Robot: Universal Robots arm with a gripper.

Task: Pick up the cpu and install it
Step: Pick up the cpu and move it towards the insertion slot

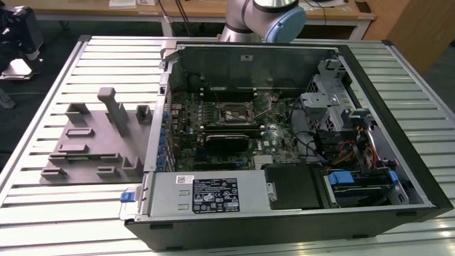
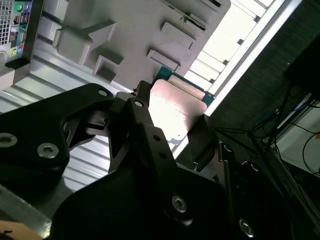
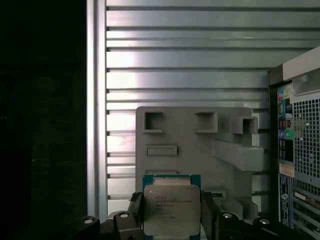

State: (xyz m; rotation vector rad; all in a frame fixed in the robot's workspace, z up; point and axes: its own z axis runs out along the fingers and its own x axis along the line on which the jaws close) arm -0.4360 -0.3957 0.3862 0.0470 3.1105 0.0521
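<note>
Here, a firm clamp of the gripper [image 3: 171,202] on the cpu [image 3: 171,215], with the two black fingers [image 3: 135,204] pressed against two opposite edges of the chip, as seen in both wrist views. Held flat between them, silvery top plate turned towards the first wrist view, thin green rim showing around the plate. Held above the grey fixture tray [image 3: 195,150], in front of the tray's edge with the low shallow pockets; well above it. Under the tray, the slatted metal table [image 3: 190,60], bright with reflected light. Just beside the tray, the open computer case [image 1: 376,208], with its perforated back panel [image 3: 306,130] and small coloured ports in the first wrist view. In the exterior view, the same tray at the exterior view's left of the case, with several raised blocks and one tall post standing upright. Inside the case, the green motherboard [image 1: 192,120], and near its middle the square socket [image 1: 237,112] with a thin lever beside it. Just next to the socket, a black rectangular block [image 1: 227,142]. Along the near wall of the case, the grey power supply [image 1: 206,194]. Behind the case, at the far side of the table, the lower part of the arm [image 1: 259,16].
</note>
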